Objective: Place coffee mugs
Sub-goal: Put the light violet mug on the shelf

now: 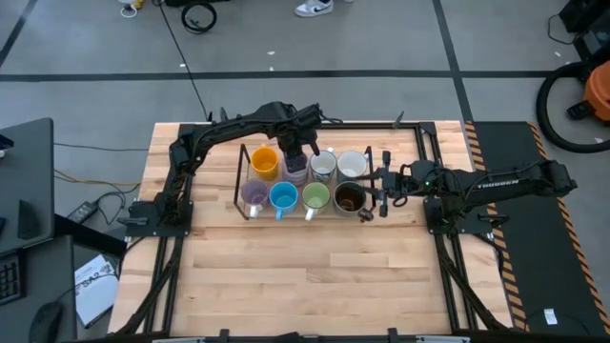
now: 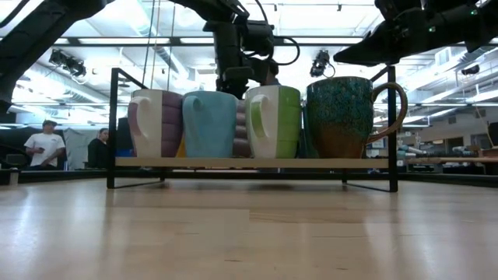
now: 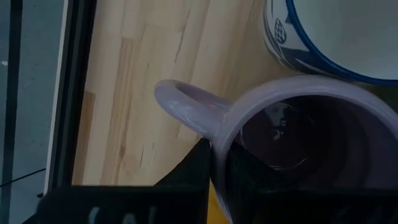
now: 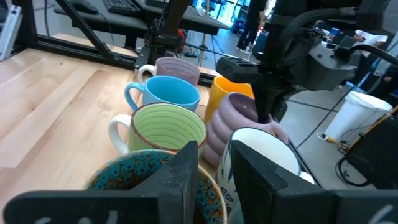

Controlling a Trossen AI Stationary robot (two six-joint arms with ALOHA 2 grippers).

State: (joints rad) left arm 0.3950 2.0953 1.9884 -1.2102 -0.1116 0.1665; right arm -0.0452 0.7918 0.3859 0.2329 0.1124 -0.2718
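While eight mugs fill the black wire rack (image 1: 240, 186), they sit in two rows of four. Front row: one lavender mug (image 1: 254, 197), one blue mug (image 1: 283, 197), one green mug (image 1: 315, 197), one dark brown mug (image 1: 350, 198). Back row: one orange mug (image 1: 264, 162), a second purple mug (image 1: 297, 171), one patterned white mug (image 1: 323, 165), one pale mug (image 1: 352, 164). The left gripper (image 1: 297, 152) pinches the second purple mug's rim. The right gripper (image 1: 379, 183) hovers just beside the dark brown mug, fingers slightly apart, holding nothing.
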